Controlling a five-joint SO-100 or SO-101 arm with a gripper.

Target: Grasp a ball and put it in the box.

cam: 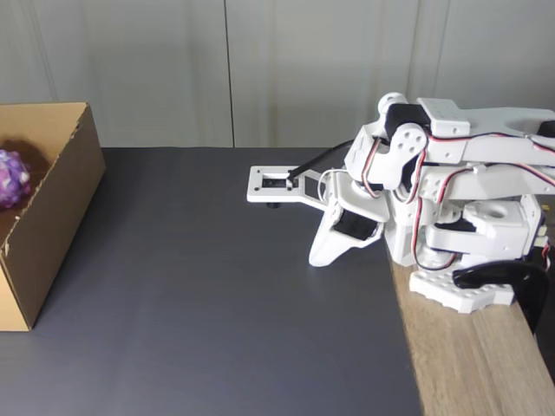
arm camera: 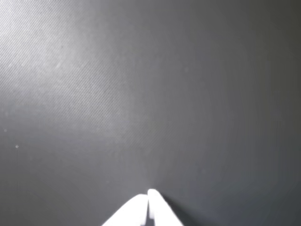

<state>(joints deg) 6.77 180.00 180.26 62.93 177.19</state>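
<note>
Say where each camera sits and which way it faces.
Wrist view: rides on the arm, looking down at the dark mat; the shut gripper shows at the bottom edge.
Fixed view: stands in front, looking down at the folded arm, box and ball.
Both show mat and gripper.

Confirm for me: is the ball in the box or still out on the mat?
In the box. The fixed view shows the ball sitting inside the box, behind its near cardboard wall, at the picture's left edge.

The claw (arm camera: 148,195) has its white tips pressed together; ahead of them lies a plain dark mat (arm camera: 141,94).
</note>
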